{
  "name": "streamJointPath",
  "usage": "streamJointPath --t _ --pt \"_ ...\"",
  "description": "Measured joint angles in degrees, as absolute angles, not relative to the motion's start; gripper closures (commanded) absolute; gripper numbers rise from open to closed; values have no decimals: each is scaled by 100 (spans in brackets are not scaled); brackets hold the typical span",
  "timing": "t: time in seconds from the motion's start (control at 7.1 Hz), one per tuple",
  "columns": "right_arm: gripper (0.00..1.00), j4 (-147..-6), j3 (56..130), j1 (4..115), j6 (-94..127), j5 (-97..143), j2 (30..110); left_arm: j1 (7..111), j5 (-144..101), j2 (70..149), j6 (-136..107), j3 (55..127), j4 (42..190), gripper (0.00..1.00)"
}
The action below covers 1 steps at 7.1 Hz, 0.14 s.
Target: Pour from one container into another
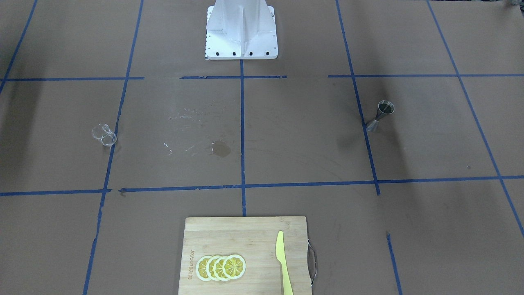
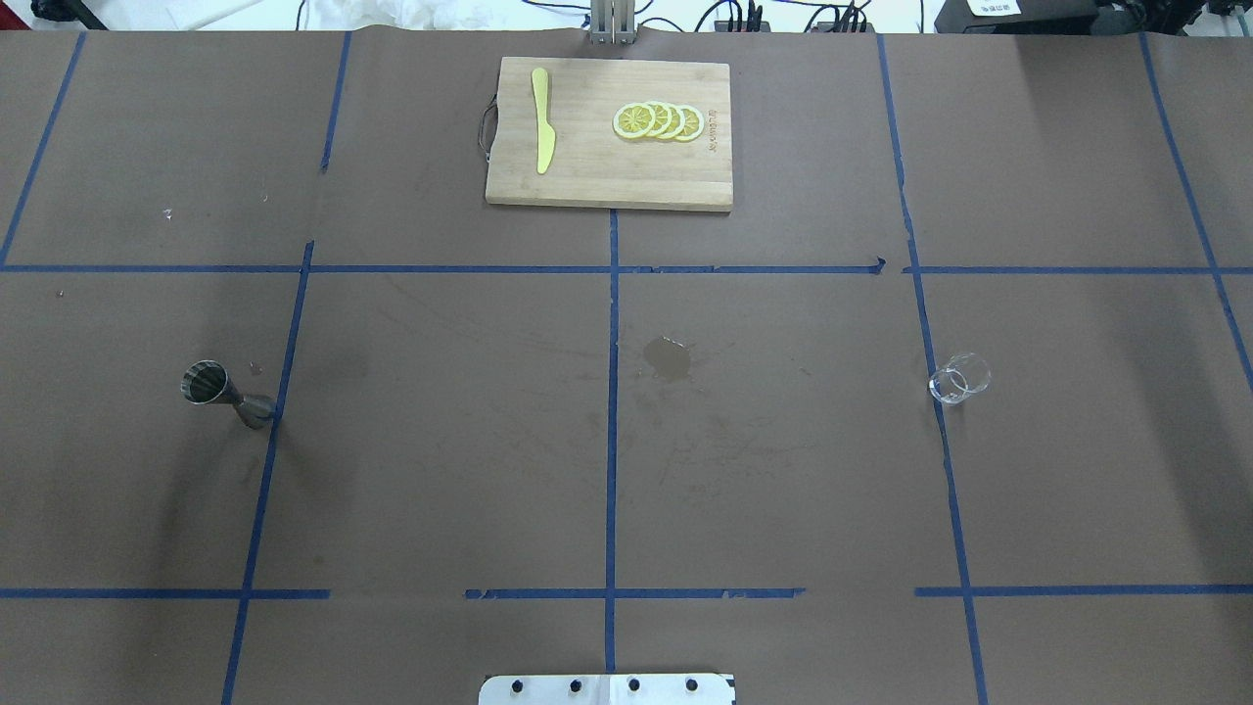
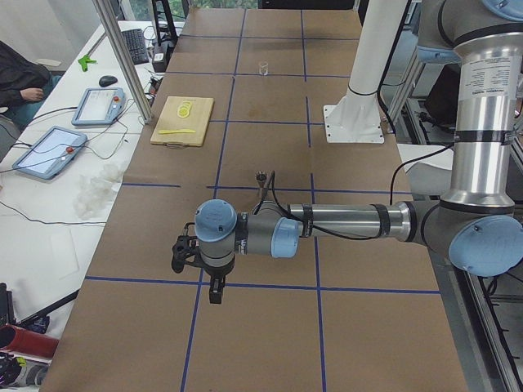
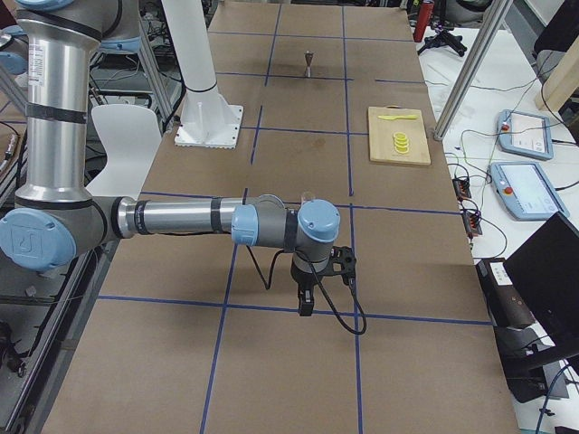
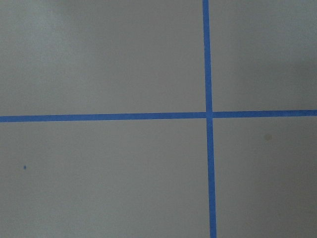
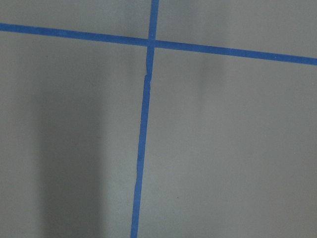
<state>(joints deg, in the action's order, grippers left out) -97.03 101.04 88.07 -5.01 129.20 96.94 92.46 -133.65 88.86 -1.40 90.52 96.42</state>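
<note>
The small clear glass cup (image 1: pixel 104 135) (image 2: pixel 959 379) stands upright on the brown table on my right side, far down the table in the left side view (image 3: pixel 263 69). The steel jigger (image 1: pixel 381 116) (image 2: pixel 225 392) (image 3: pixel 261 179) (image 4: pixel 309 61) stands upright on my left side, beside a blue tape line. Neither gripper touches either one. My left gripper (image 3: pixel 214 290) hangs over the table's left end, past the jigger. My right gripper (image 4: pixel 305 303) hangs over the right end, past the cup. Both appear only in the side views, so whether they are open or shut I cannot tell.
A wooden cutting board (image 2: pixel 607 186) with lemon slices (image 2: pixel 658 120) and a yellow knife (image 2: pixel 541 132) lies at the far middle edge. A wet stain (image 2: pixel 671 360) marks the table centre. The white robot base (image 1: pixel 241 30) stands at the near edge. Blue tape lines grid the table.
</note>
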Motion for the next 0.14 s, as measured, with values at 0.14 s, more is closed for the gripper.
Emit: streamJointPath --t 0.14 --pt "0 -9703 10106 8807 -503 12920 9694 9246 -13364 8886 -141 9051 9642 0"
